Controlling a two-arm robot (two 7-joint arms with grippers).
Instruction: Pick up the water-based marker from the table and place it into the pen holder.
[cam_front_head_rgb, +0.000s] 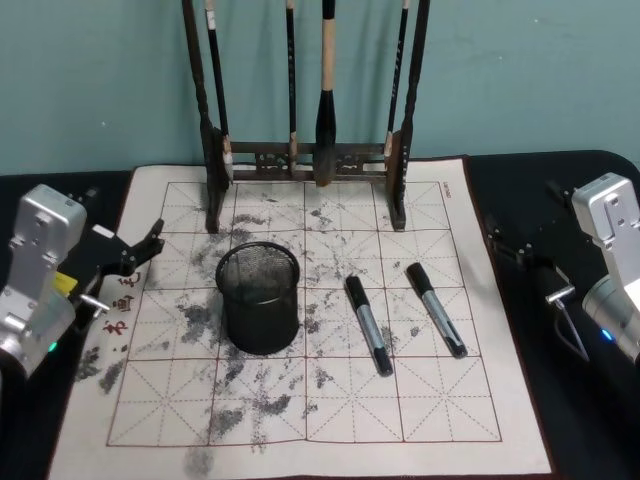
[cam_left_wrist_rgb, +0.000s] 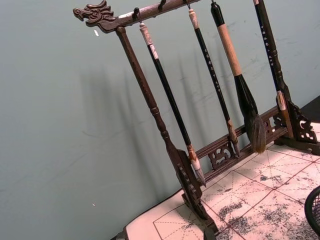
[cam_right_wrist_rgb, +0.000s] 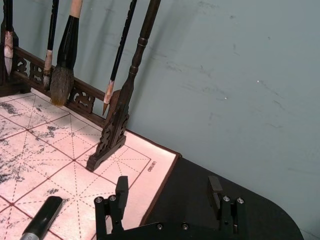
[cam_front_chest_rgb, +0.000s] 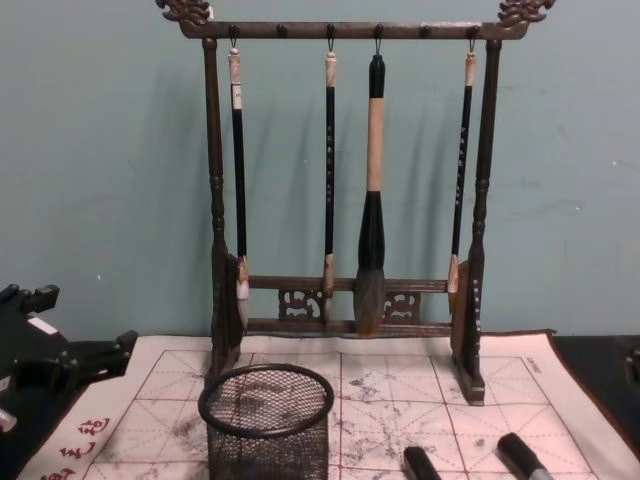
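Right gripper (cam_right_wrist_rgb: 169, 187) was wide open, empty, nearer arm; nearest marker (cam_front_head_rgb: 436, 310) lay at its 8 o'clock, axis 11-to-5; left gripper (cam_front_head_rgb: 145, 245) parked open at pen holder's (cam_front_head_rgb: 258, 325) 9

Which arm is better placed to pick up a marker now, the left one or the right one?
Right. Both markers lie right of the pen holder, nearer the right gripper; the left gripper would have to reach past the holder.
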